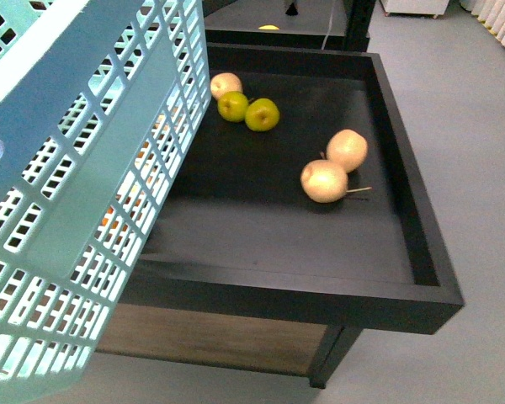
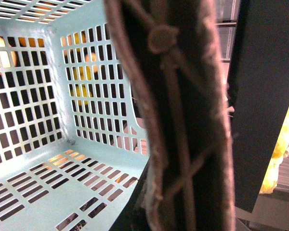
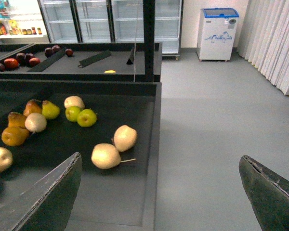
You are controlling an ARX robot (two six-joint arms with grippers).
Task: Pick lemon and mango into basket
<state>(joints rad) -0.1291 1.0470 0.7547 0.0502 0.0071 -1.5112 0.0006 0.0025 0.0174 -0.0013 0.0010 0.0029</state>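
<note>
The light aqua basket (image 1: 84, 185) hangs tilted at the left of the front view, over the left side of the black tray table (image 1: 320, 295). In the left wrist view its slotted floor (image 2: 48, 192) is bare, and its brown handle (image 2: 183, 120) fills the middle. My left gripper is shut on that handle, and its fingers do not show. My right gripper (image 3: 160, 159) is open and holds nothing; it hangs above the tray's right rim and the floor. A small bright-yellow fruit (image 3: 110, 71) lies on the far tray, too small to name as the lemon. I cannot pick out the mango.
Two pale pears (image 1: 324, 181) and two green apples (image 1: 262, 114) lie on the near tray. More pears and orange-yellow fruit (image 3: 14, 136) lie further left on it. Dark red apples (image 3: 19, 60) sit on the far tray. A black post (image 3: 149, 38) rises behind, and grey floor (image 3: 216, 125) lies to the right.
</note>
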